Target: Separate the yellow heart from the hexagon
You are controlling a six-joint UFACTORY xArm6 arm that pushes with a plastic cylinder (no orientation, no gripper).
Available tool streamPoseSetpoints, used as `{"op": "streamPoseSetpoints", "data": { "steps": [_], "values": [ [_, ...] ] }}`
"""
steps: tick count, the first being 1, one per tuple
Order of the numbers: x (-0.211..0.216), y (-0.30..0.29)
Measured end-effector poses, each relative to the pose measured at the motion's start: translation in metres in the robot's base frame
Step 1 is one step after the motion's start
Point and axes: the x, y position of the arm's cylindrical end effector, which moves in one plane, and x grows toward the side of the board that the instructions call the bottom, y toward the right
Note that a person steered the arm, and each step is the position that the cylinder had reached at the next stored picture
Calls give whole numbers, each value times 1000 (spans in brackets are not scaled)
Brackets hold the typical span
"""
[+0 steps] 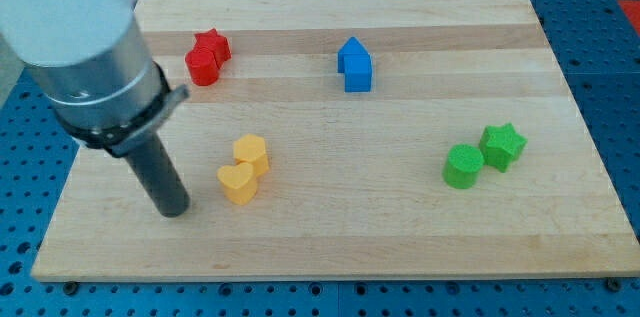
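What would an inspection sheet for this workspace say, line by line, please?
Surface: wooden board, flat.
Job's things: yellow heart touching yellow hexagon, not yet separated.
Clutter: red star against red block; two blue blocks together; green star beside green cylinder.
Grippers: none; my tip on the board, at the view's left of the heart, apart.
Cables: nothing seen.
Surroundings: blue perforated table.

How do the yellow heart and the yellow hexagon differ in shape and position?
The yellow heart has a notched, pointed outline; the yellow hexagon has flat sides. The heart lies nearer the view's bottom and left, the hexagon above and to its right. The heart is closer to my tip, which is at its left. Both are yellow and touch.
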Motion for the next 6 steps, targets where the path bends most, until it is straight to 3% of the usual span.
{"op": "streamPoseSetpoints", "data": {
  "steps": [2,4,6],
  "values": [
    [-50,27],
    [0,98],
    [-15,31]
  ]
}}
